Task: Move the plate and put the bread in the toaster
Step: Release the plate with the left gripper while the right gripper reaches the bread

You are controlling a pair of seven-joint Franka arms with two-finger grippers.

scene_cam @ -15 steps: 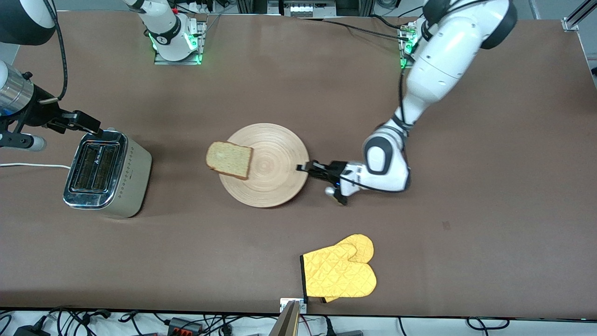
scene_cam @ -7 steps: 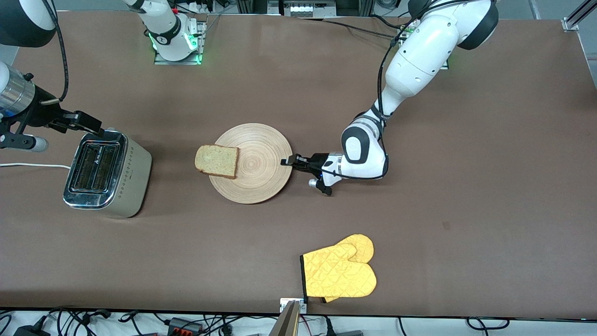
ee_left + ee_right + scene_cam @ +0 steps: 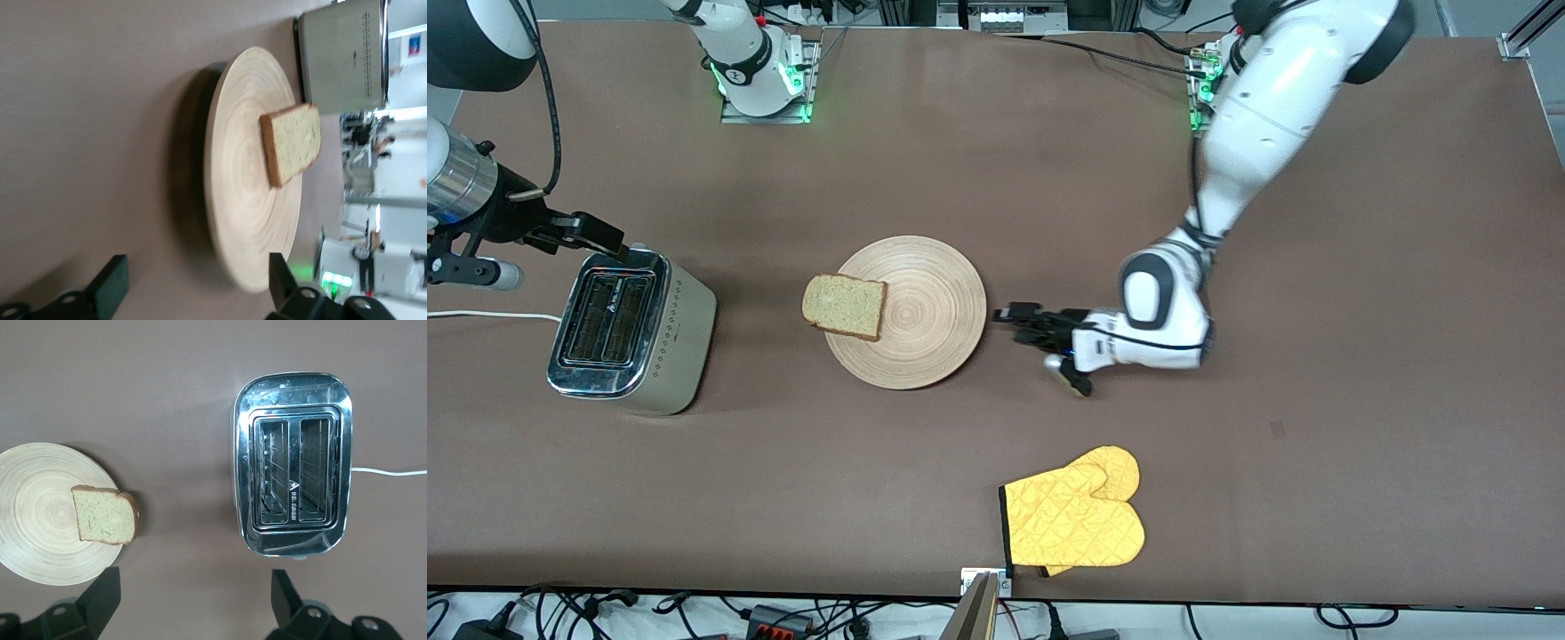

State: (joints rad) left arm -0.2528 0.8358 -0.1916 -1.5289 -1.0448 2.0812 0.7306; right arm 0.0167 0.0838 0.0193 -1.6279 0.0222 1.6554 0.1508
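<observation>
The table [image 3: 1360, 427] is covered in a plain matte brown sheet, pretty clean apart from a small dark mark toward the left arm's end, and its edge closest to the front camera has a mess of black cables and plugs hanging under it. Both arm bases sit on metal plates with green lights glowing, and there's rack gear and more wiring past the top edge. The plate [image 3: 925, 347] sits about mid-table, flat on the brown sheet, with the bread [image 3: 843, 307] lying on it and poking out over the rim on the side facing the toaster [image 3: 630, 331]. The toaster stands toward the right arm's end, well apart from the plate, both slots empty, white cord [image 3: 489, 316] trailing off the table edge. Markings I can spot are a line of small characters and a small logo on the toaster's side, and a small triangle logo with some tiny text between the slots in the right wrist view, too small to read. The left gripper [image 3: 1016, 321] is down low just beside the plate's rim on the left arm's side, fingers spread apart and not touching it, nothing between them. The right gripper [image 3: 596, 233] hangs up in the air over the toaster, fingers apart too, holding nothing. A yellow quilted oven mitt [image 3: 1073, 520] with black trim lies close to the front camera's edge, well apart from everything else.
</observation>
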